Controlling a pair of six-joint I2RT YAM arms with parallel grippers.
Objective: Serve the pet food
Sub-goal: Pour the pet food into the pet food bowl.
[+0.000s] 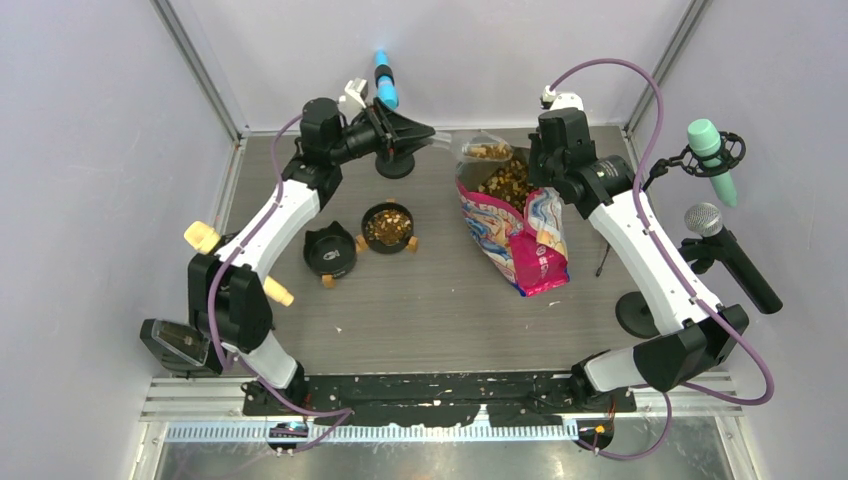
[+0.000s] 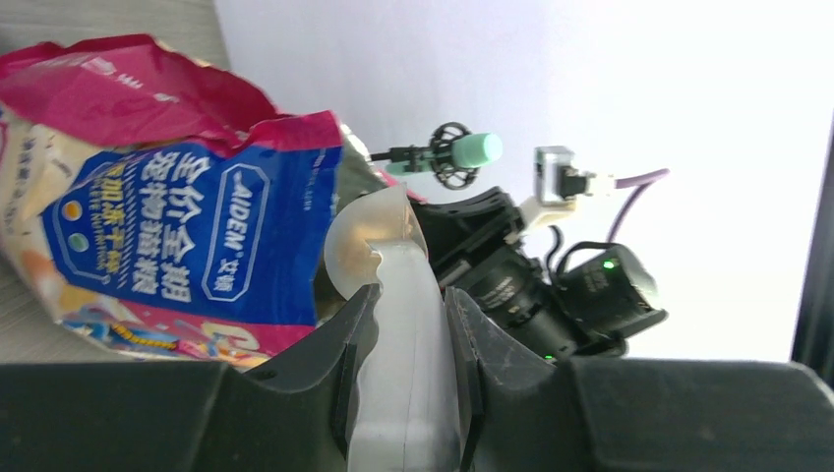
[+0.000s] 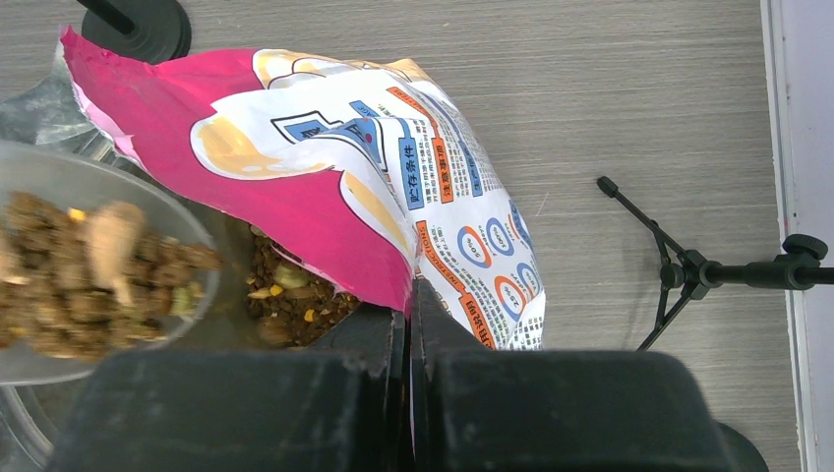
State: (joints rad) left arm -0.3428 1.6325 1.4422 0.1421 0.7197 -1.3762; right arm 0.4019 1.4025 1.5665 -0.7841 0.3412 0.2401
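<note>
Glossy bag (image 3: 393,147), matt kibble (image 3: 295,300), plastic scoop (image 2: 403,344)

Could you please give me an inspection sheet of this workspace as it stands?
Surface: grey wood-grain table.
Job's things: pet food fills one bowl, loads the scoop and lies in the open bag; second bowl shows none.
Clutter: nothing seen.
Grippers: left gripper shut on the scoop's handle; right gripper shut on the bag's edge.
Cables: purple cables arc in loose loops.
Surroundings: three microphones on stands, pale walls.
</note>
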